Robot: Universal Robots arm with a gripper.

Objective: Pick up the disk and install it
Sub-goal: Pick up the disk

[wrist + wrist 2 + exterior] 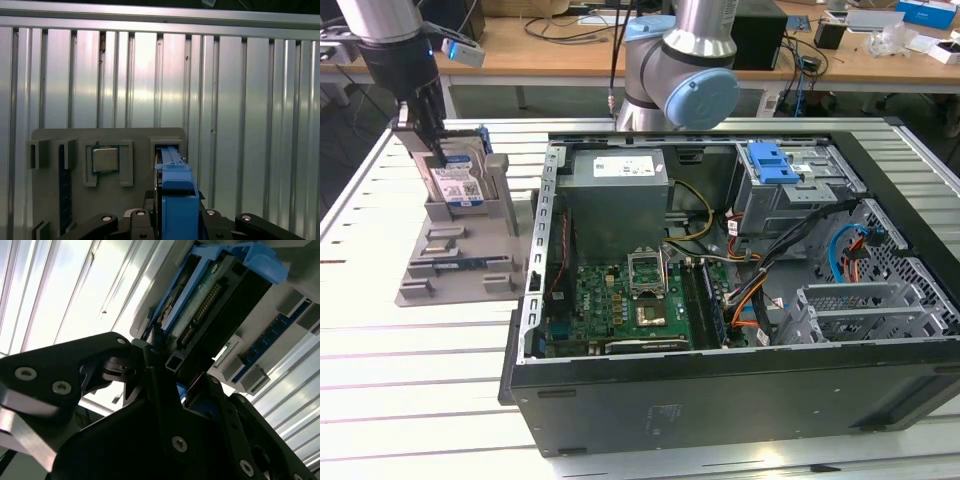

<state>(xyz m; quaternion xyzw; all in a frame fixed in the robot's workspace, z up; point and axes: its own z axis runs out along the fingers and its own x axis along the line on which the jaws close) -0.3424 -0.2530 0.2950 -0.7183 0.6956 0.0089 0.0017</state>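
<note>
The disk (460, 182) stands on edge between the tool's (442, 156) fingers. Its lower end sits in a slot of the holder (470, 245) directly beneath the tool, on the tabletop (410, 350). A processor chip (105, 159) lies in a holder pocket just beside the tool, with a memory stick (62, 190) farther along. Well apart from the tool, toward the exterior view's right, the open computer case (720, 400) lies on the same tabletop. Inside it, the power supply (617, 190) is nearest the tool and the drive cage (790, 190) lies beyond.
</note>
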